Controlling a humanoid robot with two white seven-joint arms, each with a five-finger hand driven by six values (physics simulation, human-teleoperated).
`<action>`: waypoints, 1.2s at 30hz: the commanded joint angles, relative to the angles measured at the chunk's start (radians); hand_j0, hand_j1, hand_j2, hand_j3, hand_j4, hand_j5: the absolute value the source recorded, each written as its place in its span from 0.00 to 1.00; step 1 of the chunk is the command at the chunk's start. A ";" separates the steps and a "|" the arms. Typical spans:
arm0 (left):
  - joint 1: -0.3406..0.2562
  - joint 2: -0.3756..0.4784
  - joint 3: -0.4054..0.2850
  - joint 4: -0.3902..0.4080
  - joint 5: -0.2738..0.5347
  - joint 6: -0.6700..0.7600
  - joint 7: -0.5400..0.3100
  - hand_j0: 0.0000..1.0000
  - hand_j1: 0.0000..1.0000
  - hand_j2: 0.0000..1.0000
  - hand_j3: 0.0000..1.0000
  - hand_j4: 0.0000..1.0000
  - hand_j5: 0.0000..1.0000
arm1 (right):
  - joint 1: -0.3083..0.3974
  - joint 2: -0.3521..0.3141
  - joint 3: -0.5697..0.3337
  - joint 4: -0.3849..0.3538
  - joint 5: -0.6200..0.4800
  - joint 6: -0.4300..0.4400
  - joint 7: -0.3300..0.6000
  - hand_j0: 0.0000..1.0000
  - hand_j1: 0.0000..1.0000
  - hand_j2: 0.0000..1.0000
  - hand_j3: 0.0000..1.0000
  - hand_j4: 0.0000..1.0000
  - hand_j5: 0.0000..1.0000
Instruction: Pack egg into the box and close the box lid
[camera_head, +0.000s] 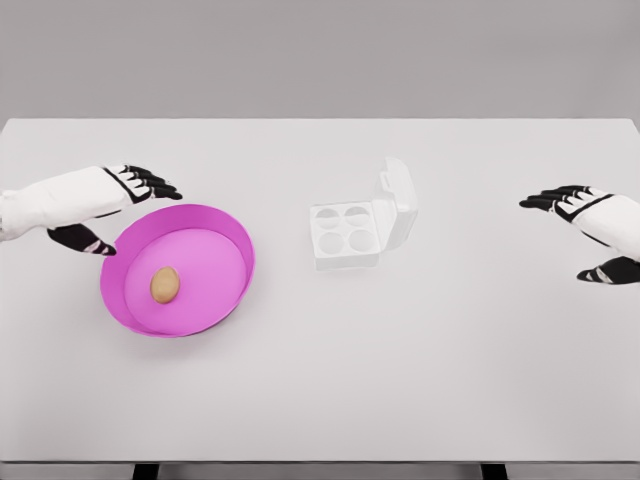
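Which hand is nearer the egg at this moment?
Left. The left hand hovers open just beyond the pink bowl's upper-left rim, close to the egg inside. The right hand is open across the table, past the egg box.

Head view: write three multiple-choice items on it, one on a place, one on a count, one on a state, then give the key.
1. Where does the brown egg lie?
A. in the round pink bowl
B. in the white plastic egg box
C. on the bare white table

2. How many cups does the egg box have?
A. two
B. four
C. six

3. How is the box lid?
A. shut
B. lying detached
C. open, raised at the box's right

Key: 1 A, the egg sits on the bowl's floor; 2 B, four round cups show, all empty; 3 C, the lid stands up beside the cups.
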 joint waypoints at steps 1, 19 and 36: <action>0.000 0.004 -0.059 0.009 0.028 0.002 -0.002 0.98 0.98 0.98 0.98 0.98 0.98 | 0.000 0.006 0.003 0.000 0.001 0.000 0.000 1.00 1.00 1.00 1.00 1.00 1.00; 0.005 0.028 -0.117 -0.012 0.023 0.002 -0.002 0.89 0.89 0.89 0.89 0.89 0.89 | -0.295 0.078 0.385 0.172 0.113 0.009 0.000 1.00 1.00 1.00 1.00 1.00 1.00; 0.009 0.063 -0.173 -0.028 0.026 0.002 -0.002 0.89 0.89 0.89 0.89 0.89 0.89 | -0.345 0.097 0.387 0.264 0.136 0.007 0.000 1.00 1.00 1.00 1.00 1.00 1.00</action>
